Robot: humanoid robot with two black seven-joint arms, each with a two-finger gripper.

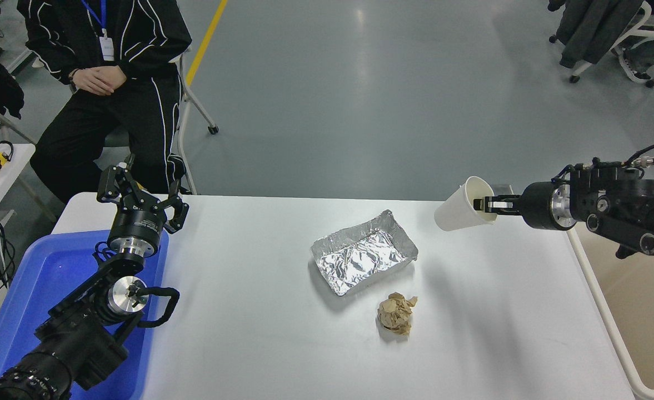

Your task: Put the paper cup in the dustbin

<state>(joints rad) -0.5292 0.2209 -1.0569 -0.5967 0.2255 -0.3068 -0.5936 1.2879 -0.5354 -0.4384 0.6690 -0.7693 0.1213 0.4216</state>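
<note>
- Right claw (487, 205) pinches the paper cup (460, 211) by its rim, one finger inside; cup tilted, clear above the desk (282, 333).
- Dustbin (610, 328) at desk's right edge.
- Left claw (140, 194) spread open, parked over blue tub (38, 278).

White paper cup (460, 211), crinkled silver foil tray (363, 251), bright blue tub (38, 278).

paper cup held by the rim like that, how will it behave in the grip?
Paper cup looks thin-walled and empty, so probably very light. The right tool pinches one rim wall only; it may flex or crease. It hangs tilted, base lower left, so it could pivot or slip during a fast swing.
</note>
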